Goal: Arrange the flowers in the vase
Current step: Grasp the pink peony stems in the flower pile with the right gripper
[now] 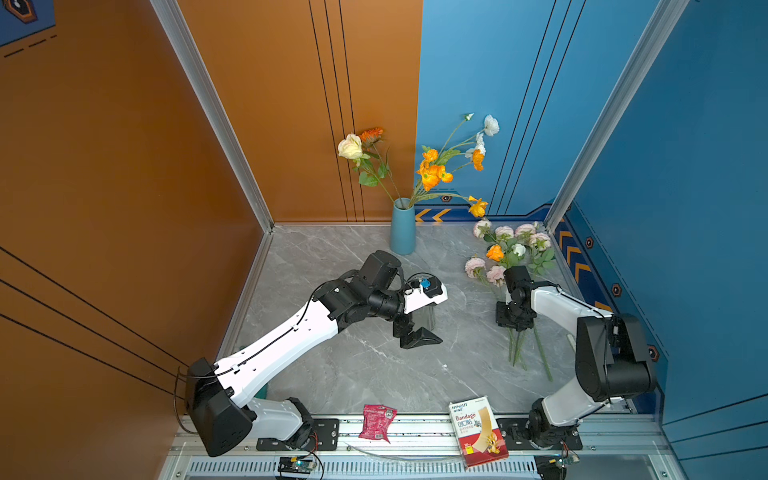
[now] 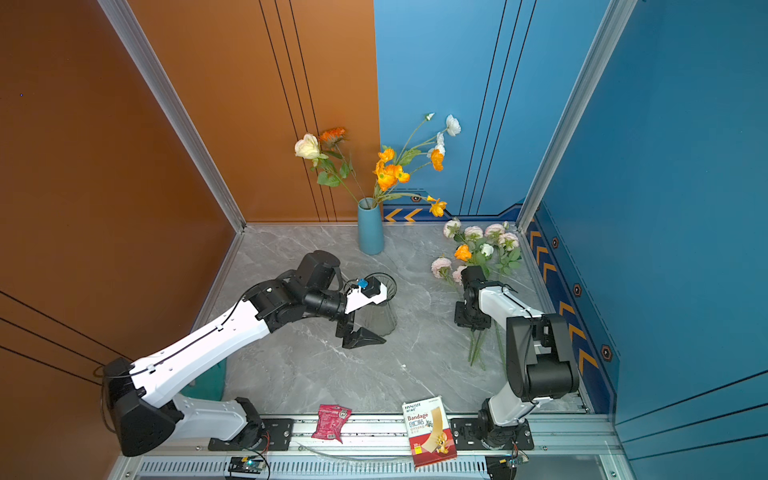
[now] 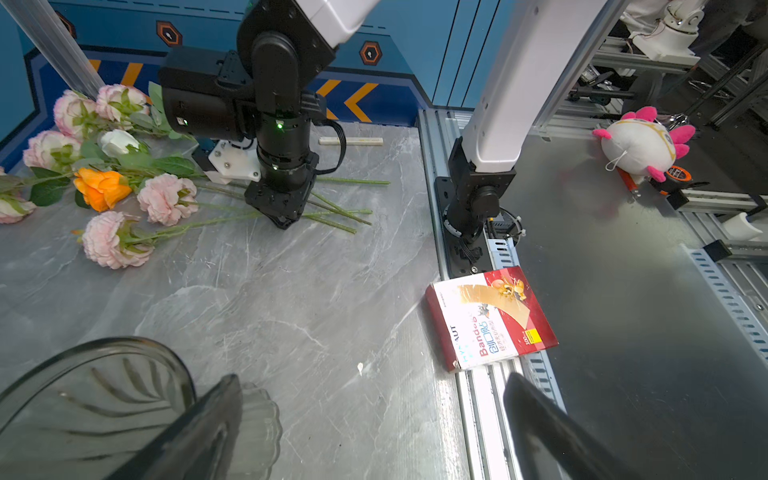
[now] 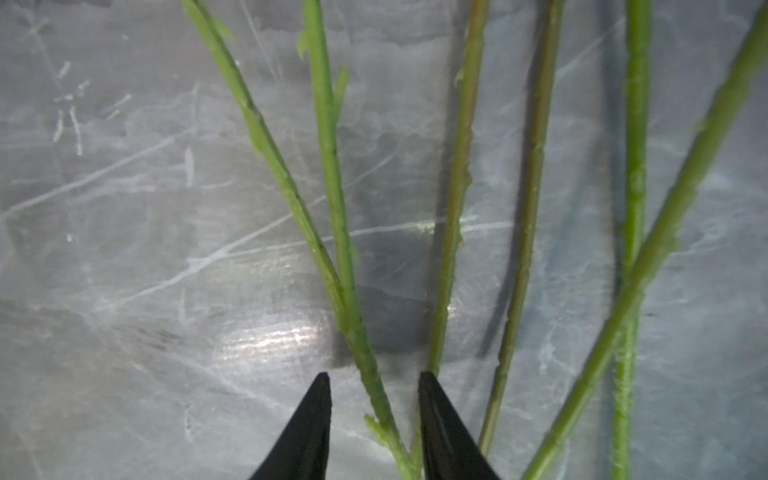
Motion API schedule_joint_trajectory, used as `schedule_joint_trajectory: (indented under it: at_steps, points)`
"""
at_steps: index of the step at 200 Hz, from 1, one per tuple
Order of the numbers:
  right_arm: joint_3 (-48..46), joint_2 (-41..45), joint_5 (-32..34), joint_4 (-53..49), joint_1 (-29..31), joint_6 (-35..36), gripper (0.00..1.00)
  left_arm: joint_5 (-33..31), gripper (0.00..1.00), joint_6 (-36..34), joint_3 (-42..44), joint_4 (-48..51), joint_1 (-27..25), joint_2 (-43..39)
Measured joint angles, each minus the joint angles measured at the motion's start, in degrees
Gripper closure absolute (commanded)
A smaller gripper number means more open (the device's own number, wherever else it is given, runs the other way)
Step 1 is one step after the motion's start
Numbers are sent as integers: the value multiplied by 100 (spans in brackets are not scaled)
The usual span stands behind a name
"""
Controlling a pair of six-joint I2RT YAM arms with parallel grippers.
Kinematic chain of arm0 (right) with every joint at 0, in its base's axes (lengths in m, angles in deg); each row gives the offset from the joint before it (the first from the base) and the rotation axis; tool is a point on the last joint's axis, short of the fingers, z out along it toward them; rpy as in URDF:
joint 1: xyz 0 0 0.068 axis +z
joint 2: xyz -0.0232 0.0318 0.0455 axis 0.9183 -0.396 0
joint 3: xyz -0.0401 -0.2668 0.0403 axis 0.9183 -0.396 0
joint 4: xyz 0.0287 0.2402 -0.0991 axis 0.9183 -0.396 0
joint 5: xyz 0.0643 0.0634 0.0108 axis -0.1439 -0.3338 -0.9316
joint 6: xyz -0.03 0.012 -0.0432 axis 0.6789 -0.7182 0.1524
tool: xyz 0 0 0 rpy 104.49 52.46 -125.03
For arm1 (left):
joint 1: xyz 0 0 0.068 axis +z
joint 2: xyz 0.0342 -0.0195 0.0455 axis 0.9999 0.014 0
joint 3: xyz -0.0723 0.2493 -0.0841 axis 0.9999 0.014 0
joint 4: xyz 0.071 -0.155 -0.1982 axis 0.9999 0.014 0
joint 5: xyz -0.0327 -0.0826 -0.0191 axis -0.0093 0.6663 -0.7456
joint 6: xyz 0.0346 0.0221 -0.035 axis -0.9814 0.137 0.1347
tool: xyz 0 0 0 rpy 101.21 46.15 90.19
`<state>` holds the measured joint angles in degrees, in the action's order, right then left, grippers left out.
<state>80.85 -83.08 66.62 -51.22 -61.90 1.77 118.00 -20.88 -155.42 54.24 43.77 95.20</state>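
Right arm is standing bent up from its base at the front right corner. Its forearm is sloping down and the right claw [image 1: 515,326] is pointing straight down at the tabletop [image 1: 353,374] near the right edge, over the stems of the loose flowers [image 1: 510,249].

In the wrist view the right claw [image 4: 374,376] is sitting narrow with one green stem [image 4: 361,349] running between the tips. A sliver of gap is showing on each side, so I'm not seeing a pinch. Can't tell whether the tips are touching the surface.

Left arm is lying long and low from the front left corner to mid-tabletop. The left claw [image 2: 361,337] is hanging wide and holding nothing, just beside the glass vase [image 2: 380,309] on its front side. Can't tell if it's touching.

Loose flower heads are bunching toward the rear right corner: pink ones, one orange, one white. Their stems are pointing toward the front edge.

The blue vase [image 1: 403,230] is standing upright at the rear edge, roughly mid. It's already holding orange poppies, a cream rose and white blooms.

Tabletop is showing grey marble pattern. A bandage box [image 1: 478,432] and a red packet [image 1: 376,422] are lying on the aluminium rail [image 1: 419,426] along the front edge. Orange wall panels are standing at left and rear left, blue ones at rear right and right.
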Motion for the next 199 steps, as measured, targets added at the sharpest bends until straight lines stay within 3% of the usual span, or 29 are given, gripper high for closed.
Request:
schedule_joint_trajectory:
  at_steps: [64, 118, 169, 199]
  points:
    - [162, -155, 24, 0, 28, 170, 80, -81, 2, 0, 177, -92, -39, -103]
    - [184, -153, 17, 0, 125, 398, 100, -197, 2, 0, 195, -114, -39, -129]
    - [297, 122, -33, -11, 435, 551, 100, -219, 2, 0, 199, -118, -39, -153]
    - [367, 658, -398, -37, 481, 551, 100, -219, 2, 0, 221, -142, -33, -184]
